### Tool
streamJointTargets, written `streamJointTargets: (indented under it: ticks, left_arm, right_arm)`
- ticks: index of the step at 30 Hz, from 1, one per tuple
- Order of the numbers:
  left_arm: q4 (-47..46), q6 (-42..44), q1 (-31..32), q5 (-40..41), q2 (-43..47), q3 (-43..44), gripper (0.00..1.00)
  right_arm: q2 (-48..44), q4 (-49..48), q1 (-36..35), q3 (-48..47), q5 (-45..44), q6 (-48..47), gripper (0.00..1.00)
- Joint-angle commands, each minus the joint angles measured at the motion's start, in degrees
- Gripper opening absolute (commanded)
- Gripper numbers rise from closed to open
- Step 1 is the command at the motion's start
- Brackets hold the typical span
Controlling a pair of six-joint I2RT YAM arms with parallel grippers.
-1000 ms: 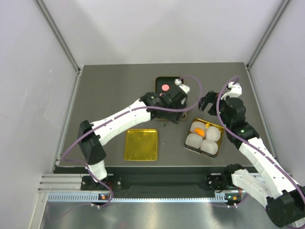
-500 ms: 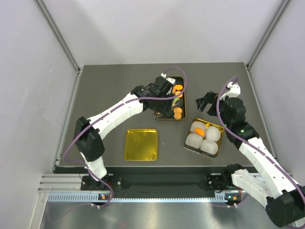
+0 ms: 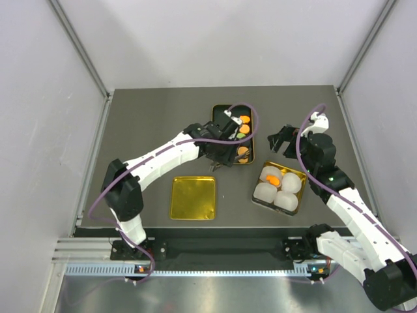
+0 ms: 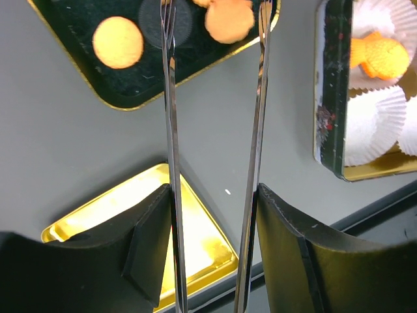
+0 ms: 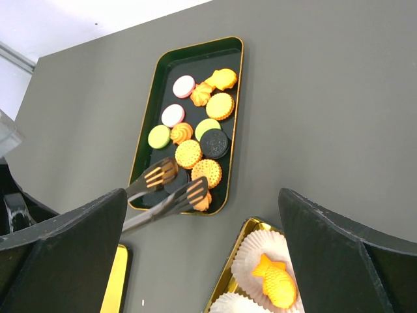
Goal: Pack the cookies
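Several cookies (image 5: 195, 124), orange, pink, green and black, lie in a black gold-rimmed tray (image 5: 195, 62), also in the top view (image 3: 221, 112). My left gripper (image 3: 220, 151) (image 4: 214, 195) is part open, holding metal tongs (image 4: 171, 130). The dark slotted tips of the tongs (image 5: 171, 189) stand apart over the near end of the tray, above a black cookie (image 5: 176, 180) and an orange one (image 4: 228, 19), with nothing gripped between them. My right gripper (image 3: 281, 138) (image 5: 202, 195) is open and empty, hovering between the tray and the tin.
A gold tin (image 3: 301, 176) (image 4: 329, 98) holds white paper cups (image 5: 260, 251); one has an orange fish-shaped cookie (image 5: 277, 282). A gold lid (image 3: 193, 197) (image 4: 150, 215) lies near the front, left of the tin. Grey walls enclose the table.
My left arm has lowered the tongs a little over the near end of the tray. The right arm has not moved.
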State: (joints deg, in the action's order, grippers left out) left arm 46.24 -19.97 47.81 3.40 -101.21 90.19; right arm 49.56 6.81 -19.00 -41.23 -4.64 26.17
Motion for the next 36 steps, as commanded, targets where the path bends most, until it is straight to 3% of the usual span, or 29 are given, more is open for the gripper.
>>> streamJointTargets:
  ticks: [1, 23, 36]
  left_arm:
    - [-2.8, 0.5, 1.1, -0.8, 0.2, 0.4, 0.57]
    - [-2.6, 0.4, 2.8, 2.0, -2.3, 0.6, 0.54]
    - [-2.7, 0.3, 2.9, 4.8, -2.3, 1.1, 0.45]
  right_arm:
    - [-0.8, -2.2, 0.2, -1.0, 0.1, 0.3, 1.0]
    - [-0.7, -2.1, 0.3, -0.9, 0.1, 0.4, 1.0]
    - [-0.5, -2.1, 0.2, -1.0, 0.1, 0.3, 1.0]
